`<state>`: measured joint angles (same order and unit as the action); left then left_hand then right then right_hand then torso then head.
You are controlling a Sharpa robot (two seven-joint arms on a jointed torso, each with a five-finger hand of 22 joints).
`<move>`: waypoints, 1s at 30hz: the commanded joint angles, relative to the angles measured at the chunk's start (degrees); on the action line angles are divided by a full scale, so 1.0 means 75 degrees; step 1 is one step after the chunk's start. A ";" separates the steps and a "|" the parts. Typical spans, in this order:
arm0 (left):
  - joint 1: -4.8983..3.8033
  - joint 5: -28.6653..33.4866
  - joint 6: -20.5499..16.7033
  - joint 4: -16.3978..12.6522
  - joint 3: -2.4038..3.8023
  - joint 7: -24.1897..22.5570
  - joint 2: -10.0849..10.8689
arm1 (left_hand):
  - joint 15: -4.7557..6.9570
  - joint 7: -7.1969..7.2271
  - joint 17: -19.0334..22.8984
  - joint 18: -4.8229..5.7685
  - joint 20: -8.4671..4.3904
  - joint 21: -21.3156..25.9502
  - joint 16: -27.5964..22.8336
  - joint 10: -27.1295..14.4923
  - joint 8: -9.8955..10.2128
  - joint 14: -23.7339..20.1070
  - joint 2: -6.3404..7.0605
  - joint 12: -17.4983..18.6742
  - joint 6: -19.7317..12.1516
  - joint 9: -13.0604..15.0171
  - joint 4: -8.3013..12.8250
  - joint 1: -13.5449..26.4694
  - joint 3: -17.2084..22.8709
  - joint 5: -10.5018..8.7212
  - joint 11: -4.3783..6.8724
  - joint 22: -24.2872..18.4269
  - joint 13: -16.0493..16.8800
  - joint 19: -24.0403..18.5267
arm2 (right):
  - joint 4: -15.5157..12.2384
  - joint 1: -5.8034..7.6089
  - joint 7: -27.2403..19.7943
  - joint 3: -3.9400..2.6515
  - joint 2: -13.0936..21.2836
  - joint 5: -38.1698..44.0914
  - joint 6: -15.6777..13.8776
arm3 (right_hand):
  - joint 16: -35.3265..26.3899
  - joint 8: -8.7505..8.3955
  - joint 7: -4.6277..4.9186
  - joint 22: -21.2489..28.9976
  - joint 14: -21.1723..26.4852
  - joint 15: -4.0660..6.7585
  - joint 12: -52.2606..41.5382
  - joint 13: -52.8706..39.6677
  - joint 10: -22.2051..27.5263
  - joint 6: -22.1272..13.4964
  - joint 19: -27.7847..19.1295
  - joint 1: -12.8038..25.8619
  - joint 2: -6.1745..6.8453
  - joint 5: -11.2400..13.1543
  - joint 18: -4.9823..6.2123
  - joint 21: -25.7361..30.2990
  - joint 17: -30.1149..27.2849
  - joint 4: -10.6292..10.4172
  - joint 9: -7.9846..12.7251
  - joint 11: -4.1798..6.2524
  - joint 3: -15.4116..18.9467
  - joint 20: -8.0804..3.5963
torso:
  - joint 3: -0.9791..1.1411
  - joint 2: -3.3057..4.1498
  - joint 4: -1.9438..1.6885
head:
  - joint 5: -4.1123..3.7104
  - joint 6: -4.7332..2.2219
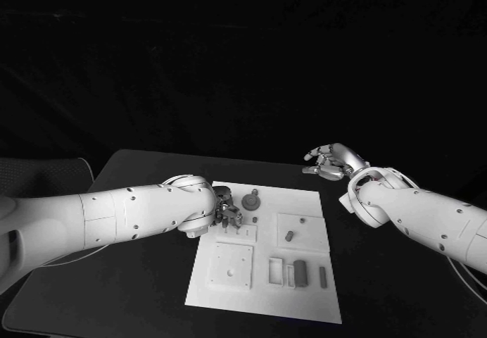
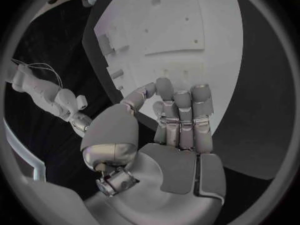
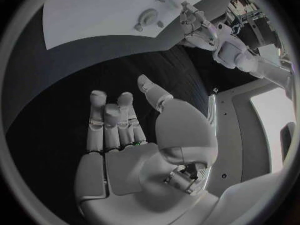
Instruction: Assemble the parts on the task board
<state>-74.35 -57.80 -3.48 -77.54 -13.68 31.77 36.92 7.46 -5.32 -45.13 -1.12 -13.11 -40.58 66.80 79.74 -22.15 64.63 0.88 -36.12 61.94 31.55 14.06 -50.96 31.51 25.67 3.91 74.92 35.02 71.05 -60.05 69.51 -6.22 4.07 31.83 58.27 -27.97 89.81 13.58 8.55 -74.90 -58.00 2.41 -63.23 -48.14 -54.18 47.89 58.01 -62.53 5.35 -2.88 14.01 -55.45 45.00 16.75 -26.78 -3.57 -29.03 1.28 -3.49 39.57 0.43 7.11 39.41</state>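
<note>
You had the task board point(image 1: 266, 278) lying flat on the black bench point(image 1: 132, 282), with grey parts point(image 1: 289, 234) resting in and beside its recesses. Your left hand point(image 1: 227, 213) hovered over the board's far left corner, fingers curled in, holding a small part. Your right hand point(image 1: 331, 162) hung above bare bench beyond the board's far right corner, fingers loosely bent and empty. The step in hand appeared to be the placing of the part in the left hand. The next move called for lowering and letting go of the part.
</note>
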 commanded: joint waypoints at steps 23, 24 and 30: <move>0.0071 -0.0276 0.0281 0.0096 0.0004 -0.0020 -0.0107 | 0.0082 0.0750 0.0012 -0.0416 -0.0046 -0.0086 0.0100 -0.0061 -0.0668 0.0061 -0.0104 -0.0089 0.1035 0.1452 -0.0090 0.0002 -0.0022 -0.0046 0.0187 0.0165 0.0031 0.0029 | -0.0007 0.0013 -0.0030 -0.0005 -0.0014 0.0033 0.0122 | -0.0022 0.0003 0.0222 -0.0019 0.0020 -0.0020 0.0001 0.0011 0.0037 -0.0147 -0.0020 -0.0053 -0.0046 -0.0010 0.0131 0.0039 -0.0012 -0.0016 0.0017 -0.0028 0.0057 -0.0021 | -0.0004 0.0004 0.0002 | -0.0029 0.0040; 0.0073 -0.0277 0.0290 0.0106 0.0004 -0.0023 -0.0113 | 0.0082 0.0751 0.0012 -0.0416 -0.0046 -0.0090 0.0103 -0.0059 -0.0670 0.0062 -0.0104 -0.0092 0.1037 0.1454 -0.0091 0.0003 -0.0022 -0.0047 0.0189 0.0165 0.0032 0.0030 | -0.0007 0.0013 -0.0030 -0.0005 -0.0015 0.0034 0.0125 | -0.0021 0.0003 0.0222 -0.0019 0.0020 -0.0020 0.0001 0.0012 0.0037 -0.0147 -0.0020 -0.0052 -0.0046 -0.0010 0.0131 0.0039 -0.0012 -0.0016 0.0017 -0.0028 0.0057 -0.0021 | -0.0004 0.0004 0.0002 | -0.0029 0.0040; 0.0102 -0.0320 0.0316 0.0140 0.0004 -0.0018 -0.0146 | 0.0089 0.0761 0.0014 -0.0419 -0.0052 -0.0115 0.0125 -0.0046 -0.0683 0.0074 -0.0106 -0.0114 0.1053 0.1468 -0.0100 0.0006 -0.0026 -0.0049 0.0199 0.0166 0.0040 0.0041 | -0.0015 0.0016 -0.0025 -0.0005 -0.0015 0.0038 0.0124 | -0.0021 0.0004 0.0222 -0.0019 0.0021 -0.0019 0.0000 0.0013 0.0037 -0.0146 -0.0020 -0.0053 -0.0047 -0.0010 0.0131 0.0039 -0.0012 -0.0015 0.0019 -0.0028 0.0059 -0.0020 | -0.0004 0.0003 0.0001 | -0.0034 0.0064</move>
<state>-73.66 -59.41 -2.04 -76.49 -13.67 31.81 36.03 7.38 -5.22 -45.07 -1.12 -13.29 -41.24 67.45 80.16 -24.14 64.73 0.82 -36.60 62.04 31.55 13.59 -50.90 31.35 25.00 4.32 74.90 35.26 71.28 -60.04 69.58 -6.17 4.07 31.75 58.28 -27.70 89.81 13.58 8.70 -74.95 -57.99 2.40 -63.23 -48.14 -54.18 48.00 57.93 -62.53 5.35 -2.88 14.02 -55.45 45.00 16.59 -26.69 -3.57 -28.87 1.36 -3.52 39.58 0.43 6.83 39.81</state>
